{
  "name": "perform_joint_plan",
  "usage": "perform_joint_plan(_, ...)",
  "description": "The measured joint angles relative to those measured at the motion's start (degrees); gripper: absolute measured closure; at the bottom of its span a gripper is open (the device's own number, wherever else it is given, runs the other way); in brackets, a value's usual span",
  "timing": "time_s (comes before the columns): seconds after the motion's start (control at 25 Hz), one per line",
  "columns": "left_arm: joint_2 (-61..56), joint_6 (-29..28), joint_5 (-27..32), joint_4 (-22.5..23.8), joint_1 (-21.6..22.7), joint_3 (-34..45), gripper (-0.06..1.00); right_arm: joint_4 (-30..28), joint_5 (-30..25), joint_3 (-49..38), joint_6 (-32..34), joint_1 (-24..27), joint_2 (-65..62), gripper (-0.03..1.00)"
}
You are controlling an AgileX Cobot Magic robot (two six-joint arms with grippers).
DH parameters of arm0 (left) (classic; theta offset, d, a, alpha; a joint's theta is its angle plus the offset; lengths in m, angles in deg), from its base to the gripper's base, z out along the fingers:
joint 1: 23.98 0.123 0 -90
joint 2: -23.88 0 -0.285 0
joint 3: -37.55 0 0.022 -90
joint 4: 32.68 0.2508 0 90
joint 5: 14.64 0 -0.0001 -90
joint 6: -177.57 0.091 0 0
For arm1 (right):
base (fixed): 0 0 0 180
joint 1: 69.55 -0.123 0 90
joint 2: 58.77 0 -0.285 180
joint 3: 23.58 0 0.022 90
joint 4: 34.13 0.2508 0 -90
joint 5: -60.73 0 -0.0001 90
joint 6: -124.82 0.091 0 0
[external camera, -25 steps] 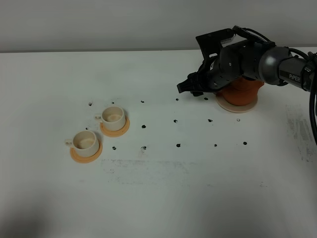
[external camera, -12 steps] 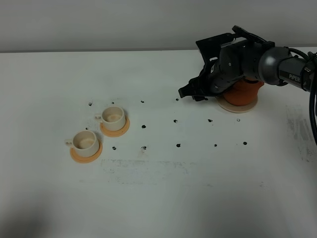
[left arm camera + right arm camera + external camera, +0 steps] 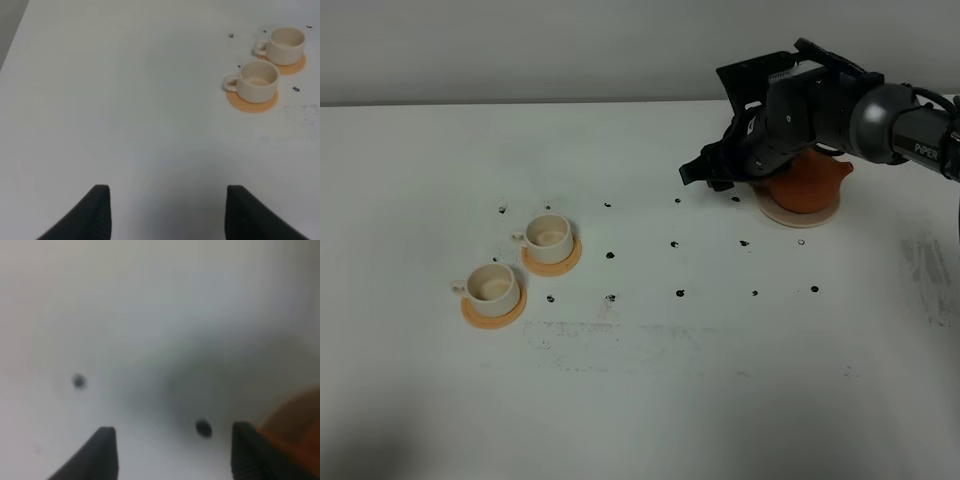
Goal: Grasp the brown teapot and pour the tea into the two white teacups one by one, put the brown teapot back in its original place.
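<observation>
Two white teacups (image 3: 549, 234) sit well apart from the brown teapot (image 3: 810, 185), with the right gripper (image 3: 704, 174) spread wide just beside the pot.
The teapot stands upright on the pale beige coaster (image 3: 800, 218) at the far right of the white table (image 3: 650, 400); the right arm (image 3: 820, 110) hangs over it and hides part of it in the high view. The jaws gape over bare table with nothing gripped, the pot's orange flank just outside one finger (image 3: 250, 452) in the right wrist view. Each cup rests on its own orange saucer (image 3: 490, 316). Black dot marks (image 3: 673, 244) speckle the table between cups and pot. The left gripper (image 3: 165, 215) hangs wide open well back from the cups, holding nothing.
</observation>
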Motion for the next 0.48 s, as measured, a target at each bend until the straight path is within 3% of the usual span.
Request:
perform_joint_plan(0.24, 0.0, 0.0, 0.0, 0.0, 0.0, 0.0, 0.44, -0.2, 6.5, 0.0, -0.1, -0.3, -0.7, 0.49)
perform_joint_plan(0.48, 0.0, 0.0, 0.0, 0.0, 0.0, 0.0, 0.44, -1.3, 8.1, 0.0, 0.0, 2.4, -0.1, 0.49)
